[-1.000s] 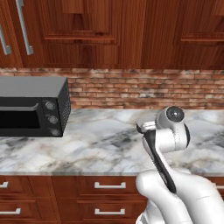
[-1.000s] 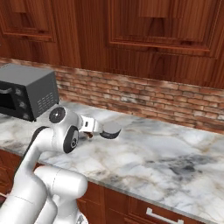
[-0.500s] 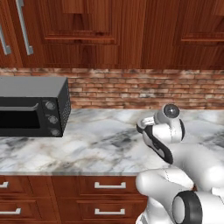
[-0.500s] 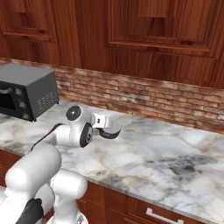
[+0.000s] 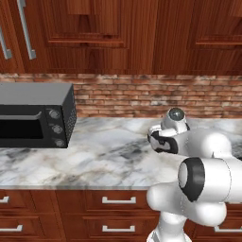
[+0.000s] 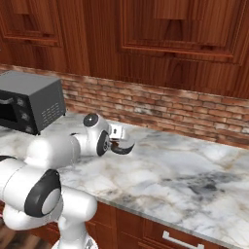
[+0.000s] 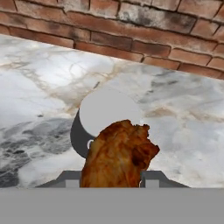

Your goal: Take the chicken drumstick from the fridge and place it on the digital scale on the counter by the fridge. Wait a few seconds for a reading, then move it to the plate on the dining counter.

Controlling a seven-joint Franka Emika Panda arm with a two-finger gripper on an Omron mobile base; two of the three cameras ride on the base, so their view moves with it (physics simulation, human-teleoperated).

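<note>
In the hand view the brown chicken drumstick sits between my fingers, with my gripper shut on it. Just beyond and partly behind the drumstick stands the digital scale, a round white top on a black body. It rests on the marble counter close to the brick wall. In both base views my folded arm hovers over the same counter, with the wrist a little above the marble. The fridge, the plate and the dining counter are out of view.
A black toaster oven stands on the counter to the left of the arm. A brick backsplash and dark wooden wall cabinets rise behind. Drawers with silver handles run below the top.
The arm has folded: its elbow has swung down toward the base while the wrist edged further over the counter toward the wall. The drumstick stays gripped. The base has not moved.
</note>
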